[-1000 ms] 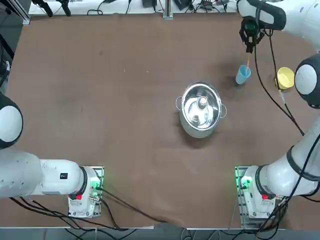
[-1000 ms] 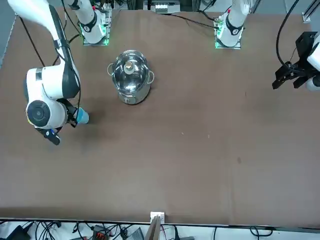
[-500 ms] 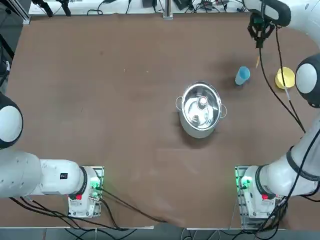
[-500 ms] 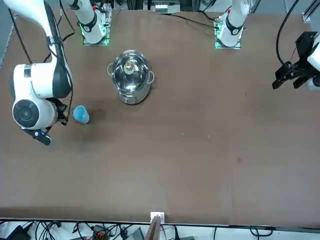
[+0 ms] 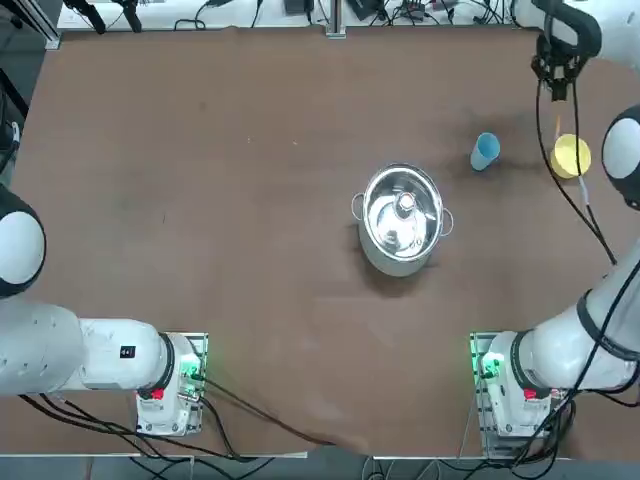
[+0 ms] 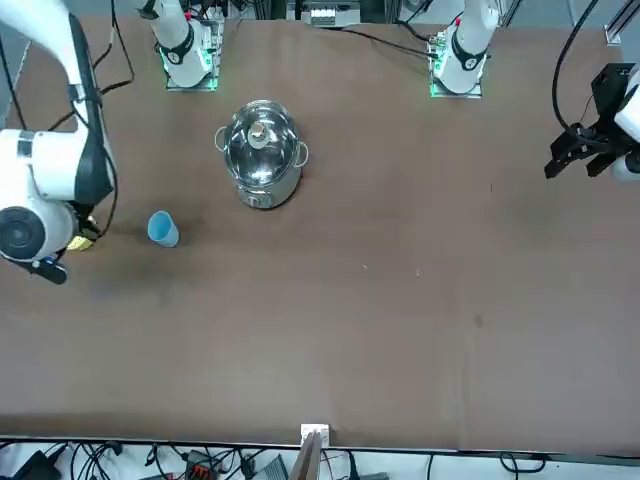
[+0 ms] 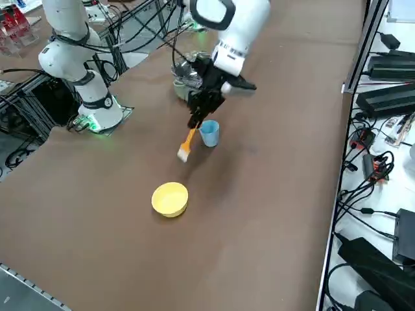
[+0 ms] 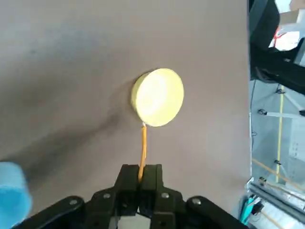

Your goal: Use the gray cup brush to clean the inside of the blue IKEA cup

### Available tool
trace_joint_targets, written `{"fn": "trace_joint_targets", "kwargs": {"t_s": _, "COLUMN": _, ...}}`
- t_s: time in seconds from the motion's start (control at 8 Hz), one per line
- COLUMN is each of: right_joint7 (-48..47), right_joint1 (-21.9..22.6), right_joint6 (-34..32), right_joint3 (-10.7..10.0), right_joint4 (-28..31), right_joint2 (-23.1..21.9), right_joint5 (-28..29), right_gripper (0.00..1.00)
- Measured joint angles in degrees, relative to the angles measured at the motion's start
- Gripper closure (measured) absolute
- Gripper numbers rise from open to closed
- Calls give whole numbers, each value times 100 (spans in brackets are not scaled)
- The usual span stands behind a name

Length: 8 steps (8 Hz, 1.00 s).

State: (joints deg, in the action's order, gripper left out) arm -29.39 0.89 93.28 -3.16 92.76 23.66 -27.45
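While the blue cup [image 5: 485, 151] stands apart, brush [image 7: 187, 144] in right gripper [image 8: 142, 172].

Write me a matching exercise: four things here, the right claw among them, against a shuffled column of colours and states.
1. brush
2. bowl
3. right claw
4. cup

A. light blue
B. over the table, shut on a slim tool
C. orange handle, pale bristles
D. yellow

Pairs: 1-C, 2-D, 3-B, 4-A
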Motion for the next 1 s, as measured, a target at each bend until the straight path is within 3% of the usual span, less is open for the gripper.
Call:
{"fn": "trace_joint_targets", "kwargs": {"t_s": 0.38, "right_joint7": 149, "right_joint1": -332, "right_joint6": 1269, "right_joint3": -3, "right_joint4": 1241, "right_joint2": -323, "right_joint5": -835, "right_gripper": 96}}
{"fn": "trace_joint_targets", "kwargs": {"t_s": 1.0, "right_joint7": 163, "right_joint1": -731, "right_joint6": 2311, "right_joint3": -3, "right_joint4": 2151, "right_joint2": -357, "right_joint5": -1665, "right_gripper": 96}}
